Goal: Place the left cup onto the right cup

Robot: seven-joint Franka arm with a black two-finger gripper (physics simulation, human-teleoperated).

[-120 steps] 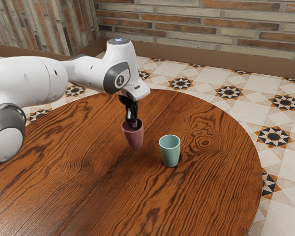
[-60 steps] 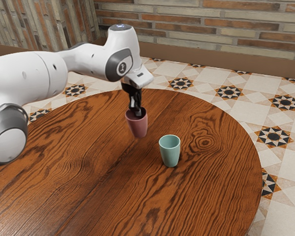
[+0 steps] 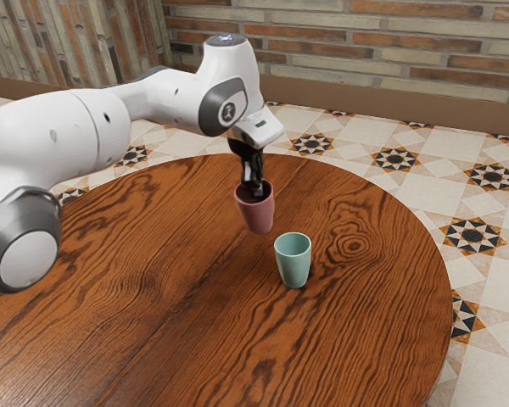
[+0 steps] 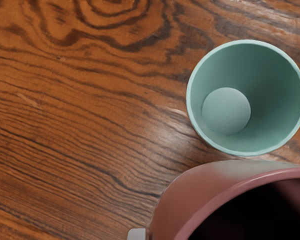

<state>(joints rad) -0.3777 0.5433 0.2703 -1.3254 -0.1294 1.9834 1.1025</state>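
Note:
My gripper point(image 3: 254, 188) is shut on the rim of a dusty pink cup point(image 3: 256, 209), which hangs upright in the air above the wooden table point(image 3: 153, 305). A teal cup point(image 3: 292, 259) stands upright on the table, below the pink cup and toward the exterior view's right. In the wrist view the pink cup point(image 4: 230, 200) looms large under my hand, and the teal cup point(image 4: 246, 97) sits just beyond it with its empty inside showing.
The round table's edge point(image 3: 445, 280) curves past the teal cup on the exterior view's right, with patterned floor tiles point(image 3: 483, 186) beyond. A brick wall point(image 3: 365, 34) runs along the back.
My gripper has carried the pink cup up off the table and toward the exterior view's right, closer to the teal cup. The teal cup has stayed put.

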